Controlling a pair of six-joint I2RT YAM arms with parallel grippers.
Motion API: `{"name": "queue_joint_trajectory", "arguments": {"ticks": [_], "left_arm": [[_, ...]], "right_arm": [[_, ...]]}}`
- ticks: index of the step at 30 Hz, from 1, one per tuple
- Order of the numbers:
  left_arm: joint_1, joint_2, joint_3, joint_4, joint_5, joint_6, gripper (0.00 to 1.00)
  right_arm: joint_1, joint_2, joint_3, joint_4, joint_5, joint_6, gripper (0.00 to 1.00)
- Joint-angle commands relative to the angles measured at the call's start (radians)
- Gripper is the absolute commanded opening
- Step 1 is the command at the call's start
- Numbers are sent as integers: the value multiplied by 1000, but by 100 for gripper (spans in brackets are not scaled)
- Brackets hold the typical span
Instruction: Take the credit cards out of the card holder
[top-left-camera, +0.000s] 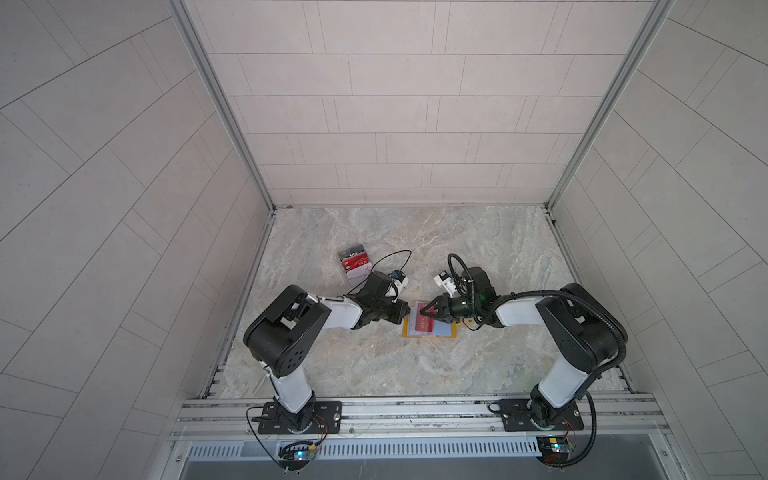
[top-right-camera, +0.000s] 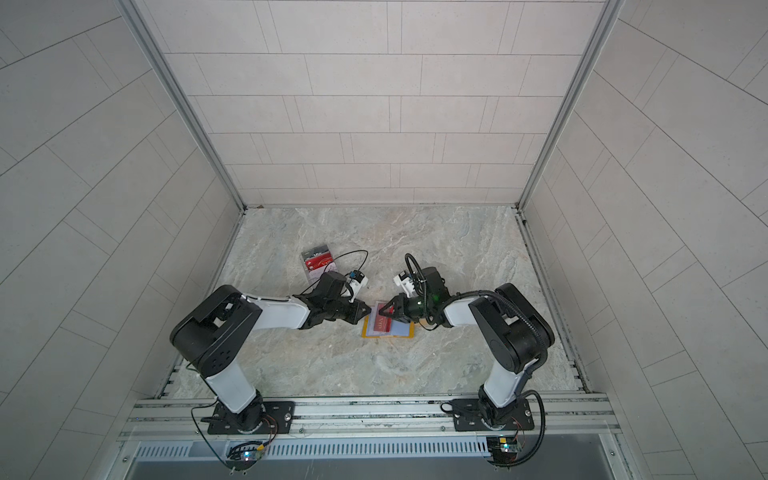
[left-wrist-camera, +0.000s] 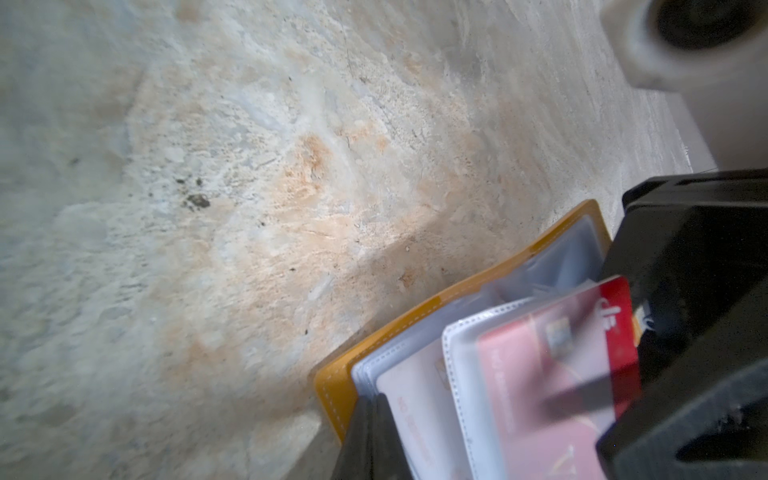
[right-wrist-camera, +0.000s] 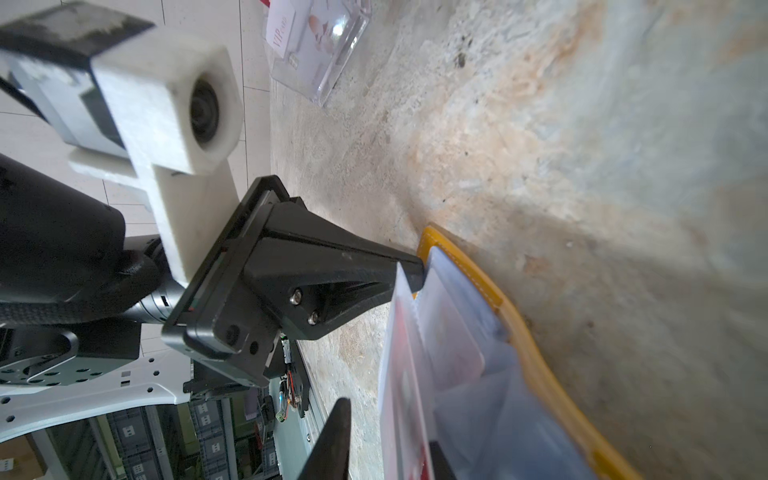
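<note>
Card holder (top-left-camera: 444, 330) (top-right-camera: 401, 330) lies opened flat on the marbled surface (top-left-camera: 415, 249), near its front middle, between the two arms, yellow cover down and clear sleeves up. One sleeve stands raised off the stack, with a red credit card (top-left-camera: 424, 324) (top-right-camera: 381, 324) inside it. In the left wrist view the card's (left-wrist-camera: 619, 328) bright end projects past the sleeve's open edge while the rest shows pale through the plastic. A second, pale card (left-wrist-camera: 411, 399) sits in a lower sleeve. Left gripper (top-left-camera: 406, 311) (top-right-camera: 368, 309): jaws pressed together, tip low at the holder's left far corner. In the right wrist view this tip (right-wrist-camera: 411, 268) rests at the holder's corner, behind the raised sleeve; whether plastic is caught between the jaws cannot be told. Right gripper (top-left-camera: 426, 311) (top-right-camera: 384, 309): reaches in from the right over the holder, jaws set narrowly either side of the raised sleeve and card. One finger (right-wrist-camera: 332, 440) shows on the near side of the sleeve. Whether the jaws actually pinch the card cannot be told. A clear acrylic box (top-left-camera: 353, 266) (top-right-camera: 318, 264) (right-wrist-camera: 320, 50) holding several cards stands well apart at the far left.
</note>
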Motion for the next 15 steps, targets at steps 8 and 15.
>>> {"name": "queue_joint_trajectory", "arguments": {"ticks": [8,15], "left_arm": [[5,35,-23,-123,-56,2,0],[6,32,-23,-124,-53,3,0]], "right_arm": [[-17,-47,-3,-81,25,-73,20],[-25,-68,-37,-116,34,-98,17]]}}
